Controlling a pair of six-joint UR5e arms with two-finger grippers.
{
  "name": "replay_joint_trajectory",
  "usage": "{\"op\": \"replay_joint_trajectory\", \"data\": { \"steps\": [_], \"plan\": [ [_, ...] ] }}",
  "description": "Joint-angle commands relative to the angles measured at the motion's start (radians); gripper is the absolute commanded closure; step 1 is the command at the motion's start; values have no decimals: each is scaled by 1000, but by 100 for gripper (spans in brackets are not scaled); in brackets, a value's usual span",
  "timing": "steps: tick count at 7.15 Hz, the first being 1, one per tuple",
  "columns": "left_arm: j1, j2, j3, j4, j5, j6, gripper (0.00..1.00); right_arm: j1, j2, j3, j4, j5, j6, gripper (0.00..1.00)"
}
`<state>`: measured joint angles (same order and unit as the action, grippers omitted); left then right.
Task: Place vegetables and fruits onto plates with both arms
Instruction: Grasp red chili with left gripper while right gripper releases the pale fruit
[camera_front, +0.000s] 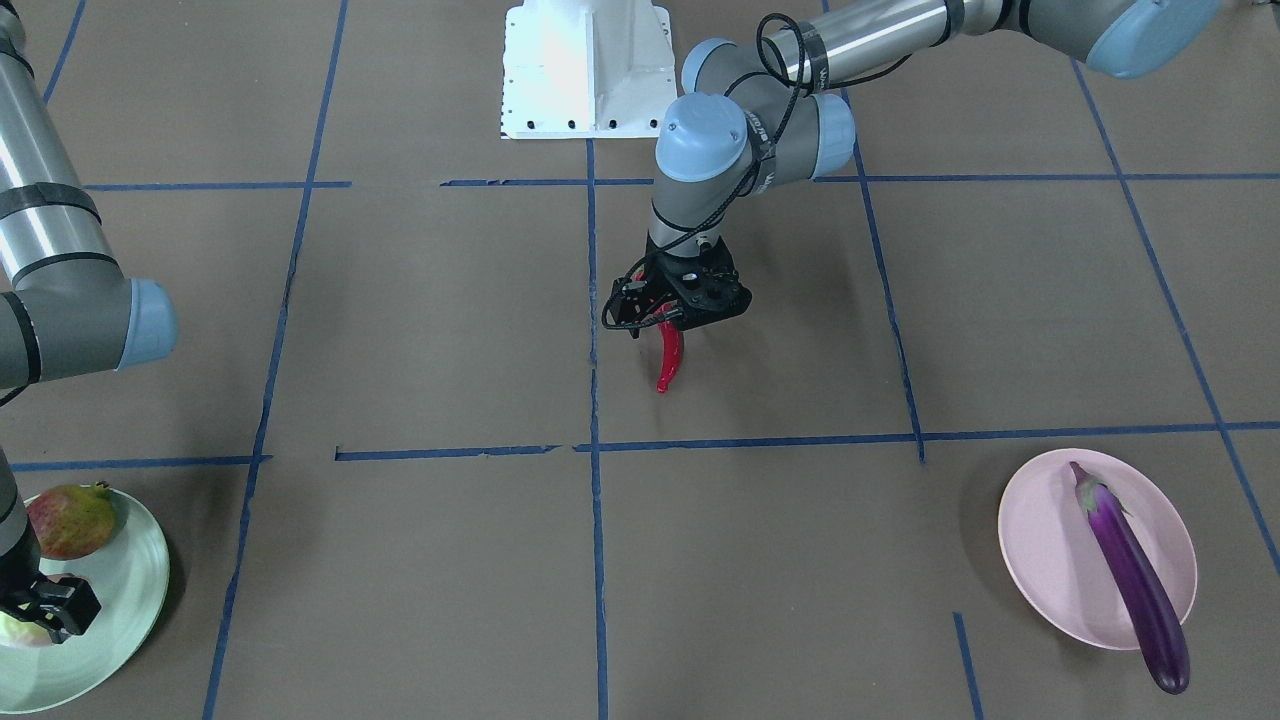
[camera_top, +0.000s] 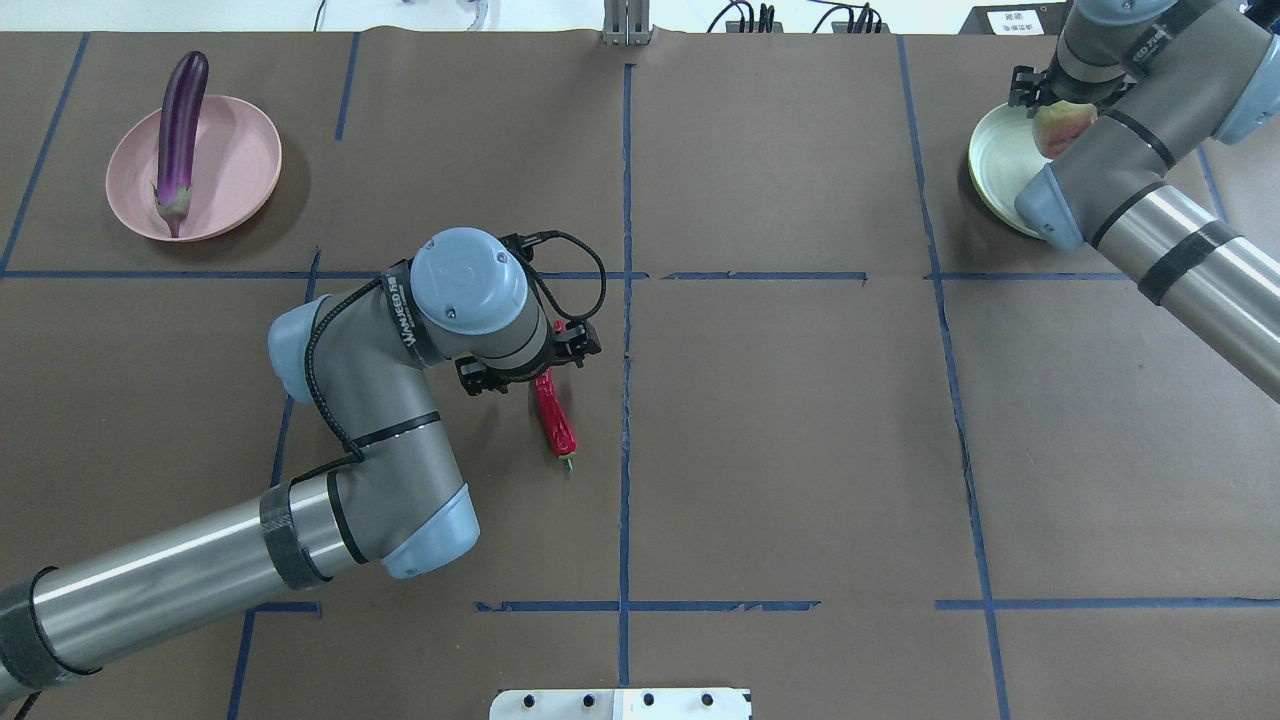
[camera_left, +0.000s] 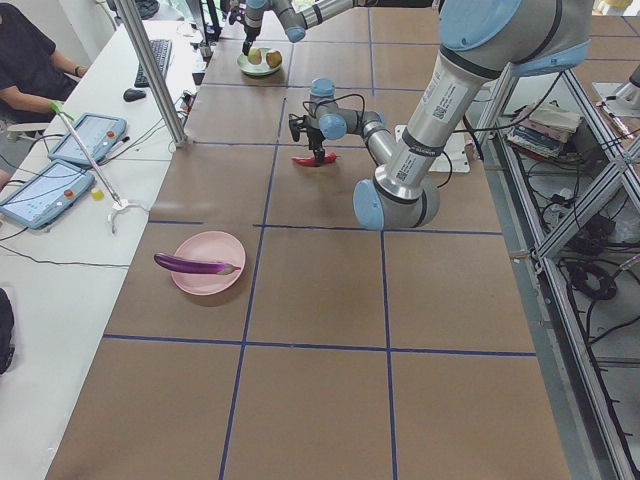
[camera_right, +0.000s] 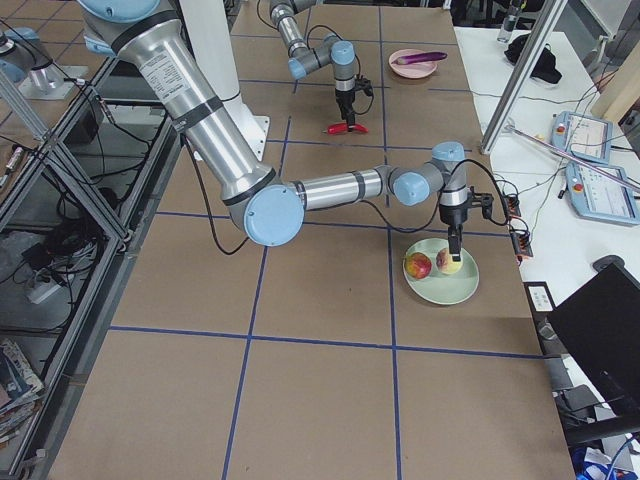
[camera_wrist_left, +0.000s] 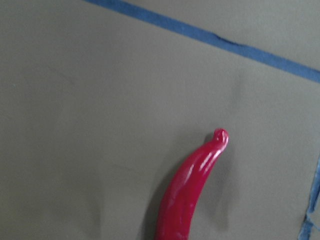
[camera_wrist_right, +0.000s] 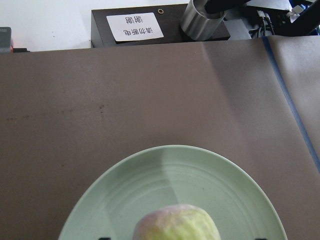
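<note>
My left gripper (camera_front: 672, 325) (camera_top: 540, 372) stands upright at mid-table, open over one end of the red chili pepper (camera_front: 670, 365) (camera_top: 555, 420) (camera_wrist_left: 190, 190), which is at or just above the table surface. My right gripper (camera_right: 455, 250) (camera_front: 45, 615) is over the mint green plate (camera_front: 120, 610) (camera_wrist_right: 165, 175), its fingertips wide apart on either side of the pale green fruit (camera_wrist_right: 175, 222) (camera_right: 450, 262) resting on the plate. The red-and-yellow fruit (camera_front: 70, 520) (camera_right: 418, 266) lies beside it on the same plate. The purple eggplant (camera_front: 1130, 575) (camera_top: 180, 120) lies across the pink plate (camera_front: 1050, 560) (camera_top: 235, 160), overhanging its rim.
The white base block (camera_front: 585, 70) stands at the robot's edge of the table. Blue tape lines (camera_front: 595, 440) divide the brown tabletop. A side table with tablets (camera_left: 60, 160), a metal post (camera_left: 150, 70) and a seated person (camera_left: 25, 60) are beyond the far edge.
</note>
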<state>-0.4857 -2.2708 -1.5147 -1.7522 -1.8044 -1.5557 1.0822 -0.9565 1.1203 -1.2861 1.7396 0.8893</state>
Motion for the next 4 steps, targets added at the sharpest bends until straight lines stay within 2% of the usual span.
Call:
{"op": "replay_joint_trajectory", "data": {
  "steps": [1, 2, 3, 4],
  "plan": [
    [9, 2, -10, 2, 2, -6, 84, -1, 1, 13, 1, 6, 3, 0],
    [9, 1, -10, 0, 2, -4, 100, -1, 1, 36, -1, 9, 2, 0],
    [9, -3, -12, 0, 2, -6, 100, 1, -2, 49, -2, 11, 2, 0],
    [-8, 2, -57, 2, 4, -4, 100, 1, -4, 70, -2, 23, 0, 0]
  ]
}}
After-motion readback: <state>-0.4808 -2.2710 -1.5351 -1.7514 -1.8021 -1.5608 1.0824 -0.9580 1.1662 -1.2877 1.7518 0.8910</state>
